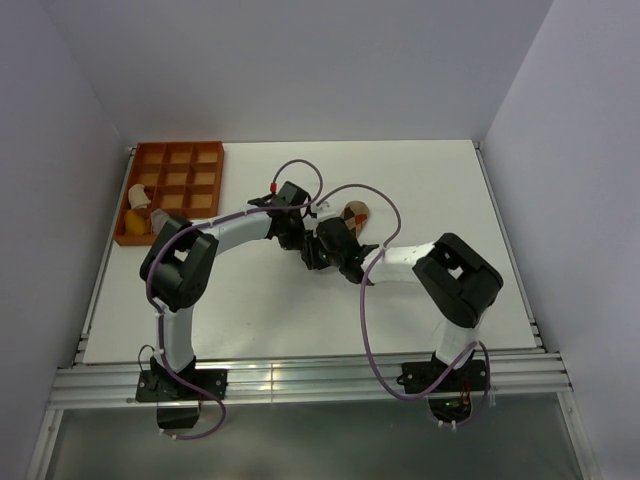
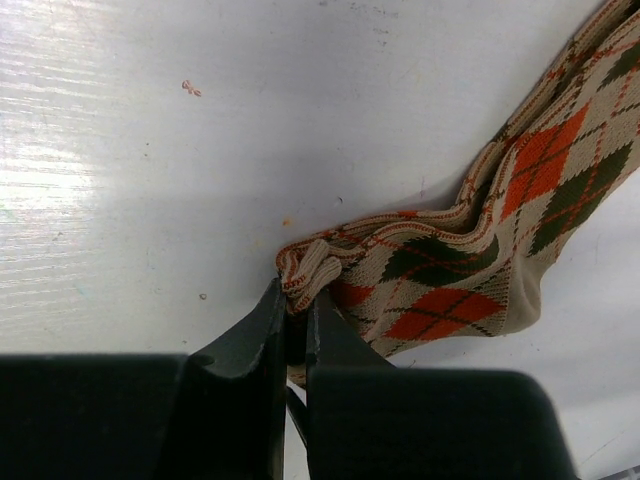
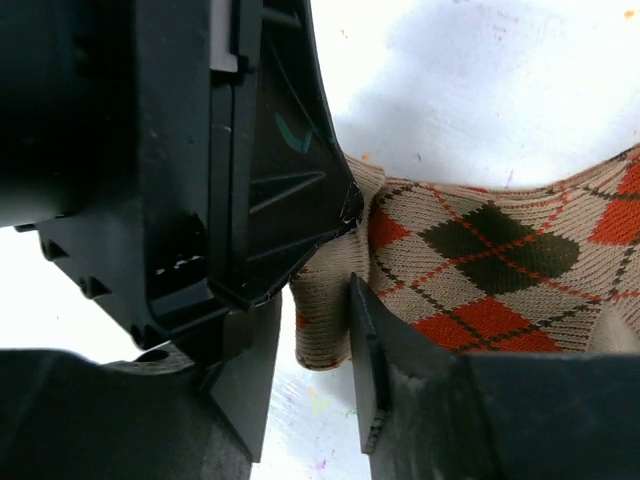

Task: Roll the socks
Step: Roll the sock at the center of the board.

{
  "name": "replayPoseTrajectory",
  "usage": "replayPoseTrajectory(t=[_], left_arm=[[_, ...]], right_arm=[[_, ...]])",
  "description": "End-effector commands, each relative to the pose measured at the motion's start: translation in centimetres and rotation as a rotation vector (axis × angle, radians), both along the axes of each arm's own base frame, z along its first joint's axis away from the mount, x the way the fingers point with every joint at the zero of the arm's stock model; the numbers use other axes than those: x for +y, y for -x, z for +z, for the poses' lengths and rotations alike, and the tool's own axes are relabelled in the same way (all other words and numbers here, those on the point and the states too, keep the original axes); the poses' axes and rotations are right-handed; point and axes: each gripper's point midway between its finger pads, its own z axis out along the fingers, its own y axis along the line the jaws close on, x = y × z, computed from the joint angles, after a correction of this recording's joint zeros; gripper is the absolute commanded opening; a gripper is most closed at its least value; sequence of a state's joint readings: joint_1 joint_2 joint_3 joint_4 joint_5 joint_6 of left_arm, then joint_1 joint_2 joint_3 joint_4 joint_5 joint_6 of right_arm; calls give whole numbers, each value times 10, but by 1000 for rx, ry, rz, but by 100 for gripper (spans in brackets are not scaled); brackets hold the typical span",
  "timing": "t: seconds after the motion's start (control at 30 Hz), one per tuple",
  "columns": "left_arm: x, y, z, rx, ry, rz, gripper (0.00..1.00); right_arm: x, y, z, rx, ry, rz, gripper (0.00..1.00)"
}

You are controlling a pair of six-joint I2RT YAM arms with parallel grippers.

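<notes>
The left gripper (image 2: pixel 298 302) has its jaws pressed together on the bunched, striped edge of a tan knit argyle sock (image 2: pixel 470 265) patterned with red and dark-brown diamonds. The pinch sits right at the sock's end, and the rest of the fabric trails away flat on the table. This looks like an anchor hold that keeps the end fixed so the roll can start there.

The right gripper (image 3: pixel 315 345) is nose to nose with it. Its jaws stand apart, with a fold of the same sock end between them. One finger (image 3: pixel 368 350) touches the fabric and the other stands just clear of it. I judge it is set to take over or tuck that end, not yet squeezing it. The black body of the left gripper fills the wrist view just beside it.

In the overhead view both arms reach in to meet near the middle of the white table (image 1: pixel 450 180), and the argyle sock shows just beyond them on the far side. The tabletop is glossy and lightly flecked with tiny coloured specks.

At the far left lies an orange plastic tray (image 1: pixel 172 147) divided into square compartments. A pale bundle (image 1: pixel 138 205) lies at its left edge, too small to identify, though it may be the second sock. Plain pale walls enclose the table on three sides, and an aluminium rail (image 1: pixel 300 382) runs along the near edge.
</notes>
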State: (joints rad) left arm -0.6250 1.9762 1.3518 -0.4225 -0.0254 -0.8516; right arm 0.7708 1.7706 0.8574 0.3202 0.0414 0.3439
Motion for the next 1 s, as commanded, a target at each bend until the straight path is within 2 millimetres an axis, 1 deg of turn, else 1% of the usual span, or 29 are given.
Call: replayPoseTrajectory(t=[0.0,0.07,0.1,0.17,0.2,0.27,0.33,0.4,0.43,0.47,0.5,0.53,0.57,0.6,0.63,0.67,0.7,0.73,0.77,0.8,0.83,0.87,0.9,0.93,0.97], left_arm=[[-4,3,3,4,7,-18,0],[-4,3,3,5,11,-16,0],[-4,3,3,3,11,-16,0],[-5,3,3,2,17,-11,0],[-4,3,2,5,16,-10,0],[-5,3,4,1,26,-1,1],[-3,5,4,-1,27,5,3],[-3,3,9,-16,35,13,5],[-2,3,9,-16,36,18,6],[-2,2,10,-19,39,21,7],[-3,1,12,-28,42,26,9],[-2,1,13,-29,44,33,10],[-2,0,15,-36,48,37,14],[-2,-1,17,-42,55,41,16],[0,0,17,-42,56,50,19],[0,-2,23,-57,67,57,27],[1,-4,27,-74,78,64,31],[3,-3,26,-78,81,78,35],[4,-4,33,-95,98,86,43],[4,-4,36,-104,106,89,46],[5,-3,35,-112,117,99,50],[6,-4,43,-133,130,108,57],[7,-5,47,-148,139,117,59],[10,-3,44,-158,148,126,59],[11,-4,54,-191,166,137,60]], right_arm=[[7,-3,4,-6,2,-5,40],[8,0,1,-5,8,-5,34],[8,1,1,-3,9,-4,26],[7,-1,0,0,11,-18,18],[7,-1,0,6,13,-22,9],[7,-1,-1,26,2,-48,0],[5,3,0,41,-17,-67,0],[3,5,0,86,-64,-97,0],[-1,7,-2,106,-80,-110,0],[-1,9,-3,140,-116,-131,0],[-2,8,1,161,-166,-127,0],[-6,13,-5,196,-189,-126,0],[-4,11,0,213,-253,-141,0],[-13,5,-1,230,-286,-165,0],[-15,13,-5,275,-315,-150,0],[-18,12,-5,303,-349,-170,0],[-20,10,-3,309,-380,-178,0],[-26,10,-6,338,-402,-186,0],[-27,9,-3,355,-440,-198,0],[-28,8,-2,370,-460,-204,0],[-35,6,-8,395,-474,-225,0],[-31,7,-3,428,-523,-210,0],[-33,7,-6,453,-541,-219,0],[-35,8,-8,476,-559,-227,0],[-38,7,-7,507,-594,-234,0]])
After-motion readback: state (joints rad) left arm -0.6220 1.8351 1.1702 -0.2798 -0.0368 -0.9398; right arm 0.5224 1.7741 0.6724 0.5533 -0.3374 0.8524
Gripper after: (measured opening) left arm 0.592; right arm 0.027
